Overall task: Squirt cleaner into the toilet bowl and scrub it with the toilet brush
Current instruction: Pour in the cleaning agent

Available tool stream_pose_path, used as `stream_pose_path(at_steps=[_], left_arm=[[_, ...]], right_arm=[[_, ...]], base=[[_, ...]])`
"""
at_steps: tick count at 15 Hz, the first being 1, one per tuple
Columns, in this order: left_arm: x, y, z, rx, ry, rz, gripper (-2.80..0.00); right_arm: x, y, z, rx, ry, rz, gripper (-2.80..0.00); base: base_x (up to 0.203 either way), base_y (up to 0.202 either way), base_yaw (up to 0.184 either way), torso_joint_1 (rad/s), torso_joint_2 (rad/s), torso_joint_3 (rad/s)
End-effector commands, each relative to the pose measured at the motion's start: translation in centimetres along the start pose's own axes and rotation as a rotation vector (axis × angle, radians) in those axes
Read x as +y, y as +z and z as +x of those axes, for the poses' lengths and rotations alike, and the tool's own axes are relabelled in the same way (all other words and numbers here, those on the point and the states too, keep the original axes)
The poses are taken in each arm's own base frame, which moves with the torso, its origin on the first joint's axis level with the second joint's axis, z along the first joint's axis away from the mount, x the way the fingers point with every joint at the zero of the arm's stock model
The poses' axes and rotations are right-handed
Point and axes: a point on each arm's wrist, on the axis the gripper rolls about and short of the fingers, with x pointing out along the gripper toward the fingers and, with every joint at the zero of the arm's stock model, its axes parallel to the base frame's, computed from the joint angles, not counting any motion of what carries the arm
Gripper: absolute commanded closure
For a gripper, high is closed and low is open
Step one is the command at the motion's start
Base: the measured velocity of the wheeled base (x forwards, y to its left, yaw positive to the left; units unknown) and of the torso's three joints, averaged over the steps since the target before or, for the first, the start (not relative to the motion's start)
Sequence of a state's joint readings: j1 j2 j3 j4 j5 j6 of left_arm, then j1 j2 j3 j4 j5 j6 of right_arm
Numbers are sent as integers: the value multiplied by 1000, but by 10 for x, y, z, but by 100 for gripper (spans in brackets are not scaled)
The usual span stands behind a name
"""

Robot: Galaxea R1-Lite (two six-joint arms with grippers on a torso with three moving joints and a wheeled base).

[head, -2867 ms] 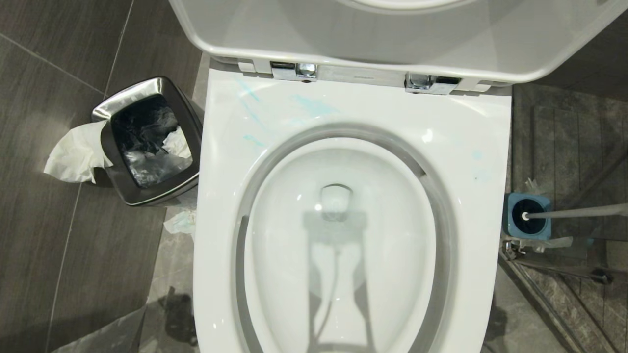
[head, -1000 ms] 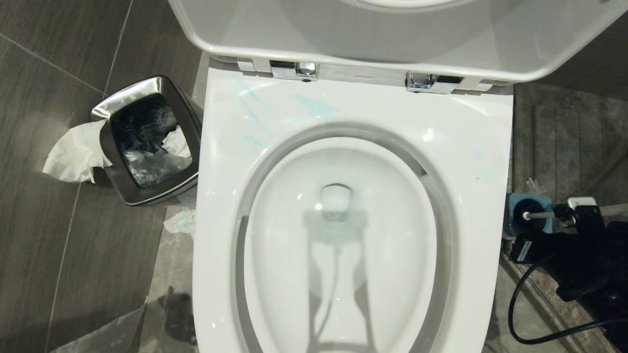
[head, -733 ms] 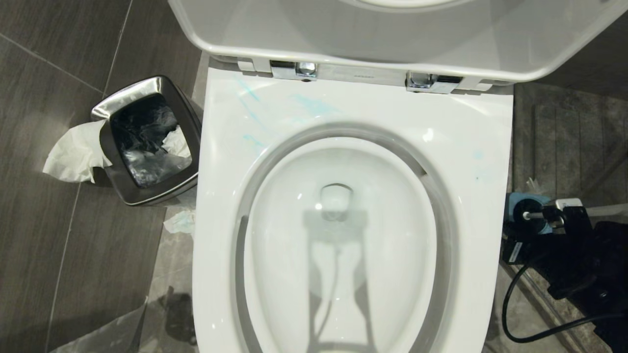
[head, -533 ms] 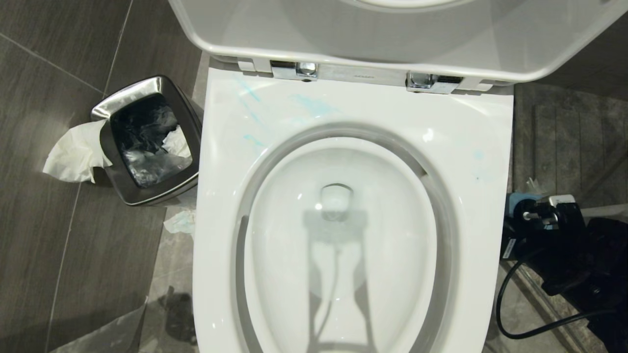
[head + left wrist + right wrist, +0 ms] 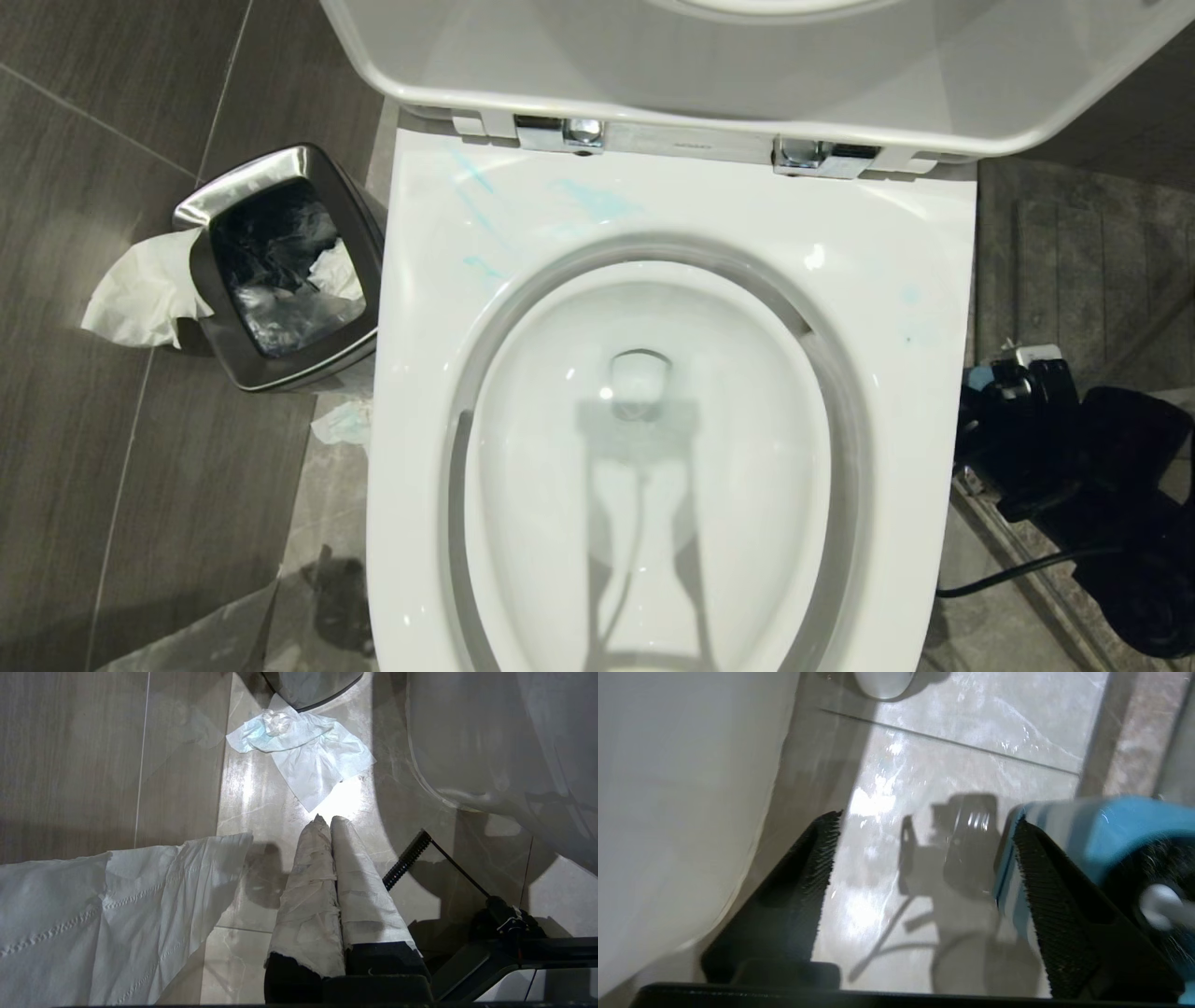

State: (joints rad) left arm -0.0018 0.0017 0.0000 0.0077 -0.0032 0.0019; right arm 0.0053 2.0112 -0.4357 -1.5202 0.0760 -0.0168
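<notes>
The right gripper [image 5: 920, 858] hangs low beside the toilet bowl [image 5: 896, 280], on the robot's right. Its jaws stand wide apart and hold nothing. The toilet brush [image 5: 1155, 900] sits in its blue holder [image 5: 1087, 821], just beside one jaw and outside the gap between them. In the head view the arm hides most of the holder. The cleaner bottle's white base shows at the top of the right wrist view. The left gripper [image 5: 327, 821] is closed and empty, with paper wrapped over its fingers, near a tissue [image 5: 303, 756] on the floor.

Judgement: the step in hand is reaching for the cleaner bottle. The next move calls for taking the open jaws forward to straddle the bottle, then closing on it.
</notes>
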Motion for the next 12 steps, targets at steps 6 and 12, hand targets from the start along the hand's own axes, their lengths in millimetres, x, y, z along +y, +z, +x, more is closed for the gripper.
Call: stream_pose_path(at_steps=[6,12], left_arm=[[0,0,0,3,0,0,0],[0,0,0,3,0,0,0]], right_arm=[[-2,-12,58,-72,104,-8,-280],[12,6,91,-204,175,-33,-280]], base=[[0,0,0,0,6,1],[0,0,0,0,0,0]])
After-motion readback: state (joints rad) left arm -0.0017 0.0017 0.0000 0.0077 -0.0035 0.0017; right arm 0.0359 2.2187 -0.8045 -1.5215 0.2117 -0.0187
